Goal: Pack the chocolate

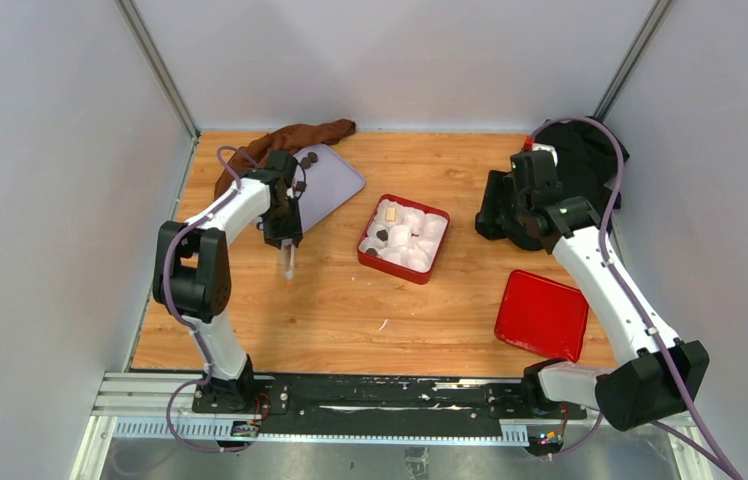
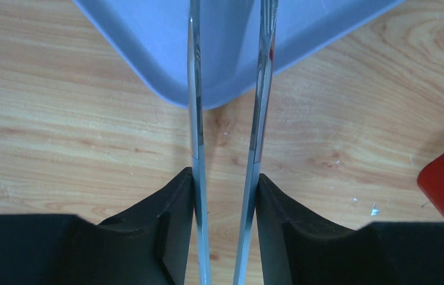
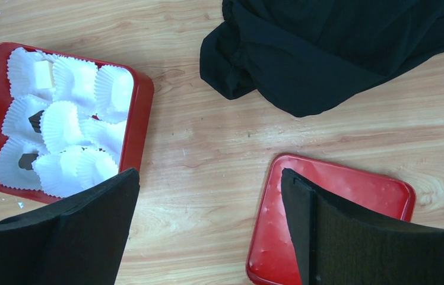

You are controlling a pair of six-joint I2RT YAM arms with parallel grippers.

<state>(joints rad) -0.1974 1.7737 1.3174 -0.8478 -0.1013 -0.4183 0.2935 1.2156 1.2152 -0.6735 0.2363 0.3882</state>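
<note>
Reaching forward, left pincer grasping tweezers at lavender tray edge; right pincer released, raised.

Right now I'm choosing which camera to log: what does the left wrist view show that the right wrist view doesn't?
Left wrist only: tweezers in the left gripper, nothing between the blades. Right wrist only: cups with a few chocolates, cloth, lid. Both: table, a tray corner, likely the box.

Dark chocolate pieces lie on the lavender tray
</note>
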